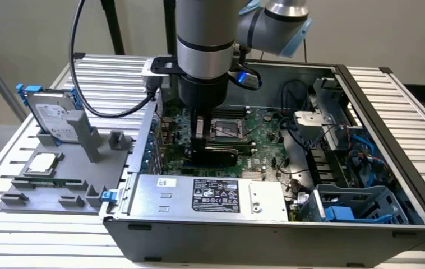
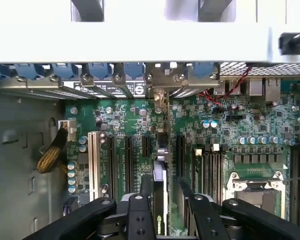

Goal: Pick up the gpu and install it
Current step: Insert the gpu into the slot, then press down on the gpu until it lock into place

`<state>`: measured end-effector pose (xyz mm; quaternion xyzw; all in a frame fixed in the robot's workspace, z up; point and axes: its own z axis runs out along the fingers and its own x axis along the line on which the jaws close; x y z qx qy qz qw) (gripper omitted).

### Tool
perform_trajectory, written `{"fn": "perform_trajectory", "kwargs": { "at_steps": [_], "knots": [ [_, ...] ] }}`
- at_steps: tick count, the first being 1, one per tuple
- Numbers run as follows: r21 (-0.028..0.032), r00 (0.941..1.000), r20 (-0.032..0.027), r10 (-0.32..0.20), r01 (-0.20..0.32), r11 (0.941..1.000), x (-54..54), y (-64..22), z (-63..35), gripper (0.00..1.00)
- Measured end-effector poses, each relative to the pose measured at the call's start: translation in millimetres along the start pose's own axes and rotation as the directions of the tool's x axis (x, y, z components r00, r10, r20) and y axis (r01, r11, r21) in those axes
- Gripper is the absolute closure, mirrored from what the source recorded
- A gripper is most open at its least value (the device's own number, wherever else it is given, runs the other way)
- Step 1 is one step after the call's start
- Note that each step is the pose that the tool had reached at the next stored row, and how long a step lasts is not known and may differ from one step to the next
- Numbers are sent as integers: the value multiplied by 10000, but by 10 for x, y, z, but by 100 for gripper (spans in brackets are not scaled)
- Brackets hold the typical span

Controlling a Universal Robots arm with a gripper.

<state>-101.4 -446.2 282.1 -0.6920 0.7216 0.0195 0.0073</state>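
The gpu (image 2: 161, 155) stands on edge among the long black expansion slots (image 2: 127, 160) of the green motherboard (image 2: 225, 125). Its silver bracket end (image 2: 162, 82) reaches the row of blue-clipped rear slot covers. My gripper (image 2: 165, 212) is shut on the card, one black finger (image 2: 140, 210) on each side of it. In the exterior view the gripper (image 1: 201, 140) is low inside the open case, with the dark card (image 1: 223, 153) under it, lying across the board beside the CPU socket (image 1: 227, 129). Whether the card's edge sits fully in a slot cannot be told.
A grey fixture (image 1: 107, 168) at the exterior view's left carries a silver hard drive with blue rails (image 1: 54, 117), a processor chip (image 1: 42, 163) and a green memory stick (image 1: 48, 182). The case holds a power supply (image 1: 205, 195), cables (image 1: 302, 129) and a blue drive cage (image 1: 362, 207).
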Motion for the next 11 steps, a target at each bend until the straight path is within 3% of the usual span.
{"fn": "perform_trajectory", "kwargs": {
  "at_steps": [1, 2, 11],
  "knots": [
    [0, 10000, 1, 0, 0, 10000, -1, 0, -26, 0],
    [1, 10000, 1, -1, 1, 10000, -1, 0, -37, 100],
    [1, 10000, 2, 0, 0, 10000, -2, 1, -39, 100]
  ]
}}
